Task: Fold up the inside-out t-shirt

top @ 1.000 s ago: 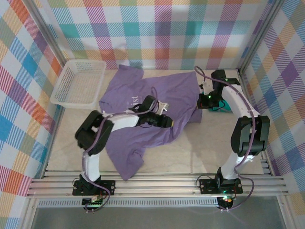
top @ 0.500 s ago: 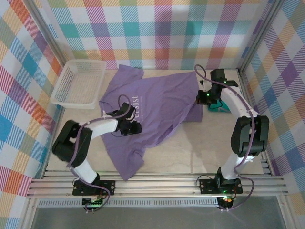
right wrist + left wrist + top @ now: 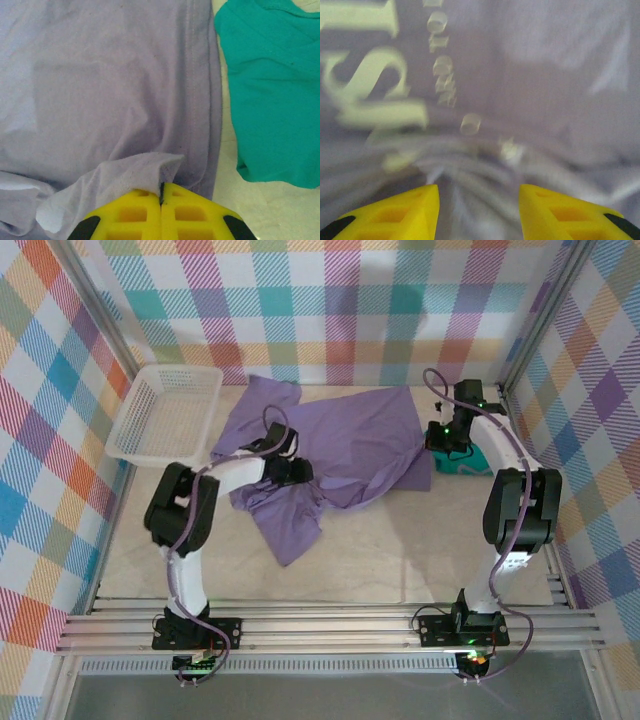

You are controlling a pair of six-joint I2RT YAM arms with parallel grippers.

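Right tool [image 3: 161,192] I see clenched on a pinch of the inside-out t-shirt [image 3: 350,445], with the teal garment [image 3: 270,100] just beside it. Left tool [image 3: 479,200] is released, jaws apart over bunched fabric by the print. T-shirt lies crumpled on the tabletop [image 3: 420,550], beside the white basket [image 3: 128,412] and outside it.

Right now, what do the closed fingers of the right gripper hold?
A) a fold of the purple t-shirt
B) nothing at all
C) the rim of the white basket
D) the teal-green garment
A: in the right wrist view the right gripper is shut on a pinched fold of the purple t-shirt, while the teal-green garment lies off to the side, away from the fingers.
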